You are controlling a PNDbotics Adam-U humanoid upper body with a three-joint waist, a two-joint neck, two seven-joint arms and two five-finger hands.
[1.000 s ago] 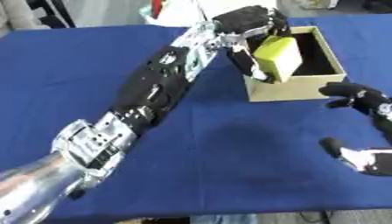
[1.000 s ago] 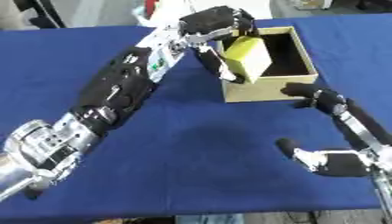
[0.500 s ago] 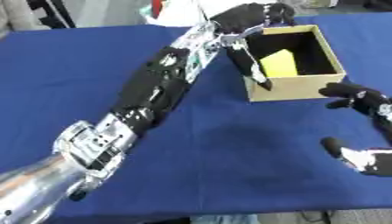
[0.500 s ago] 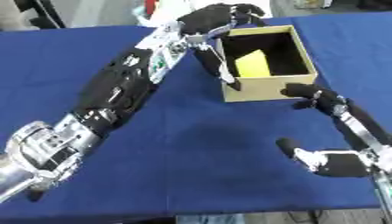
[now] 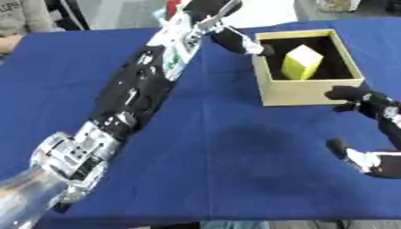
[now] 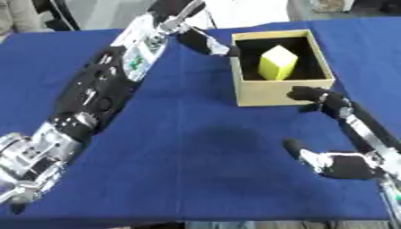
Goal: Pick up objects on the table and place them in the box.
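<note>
Inside the square cardboard box (image 5: 309,89) lies a yellow block (image 5: 301,62); both hands' fingers (image 6: 210,43) hang released.

No text, label or number can be read on the box (image 5: 301,92), block (image 5: 301,62) or arm

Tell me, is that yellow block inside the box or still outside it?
Inside. The yellow block sits tilted within the box, below its rim, and neither hand touches it.
</note>
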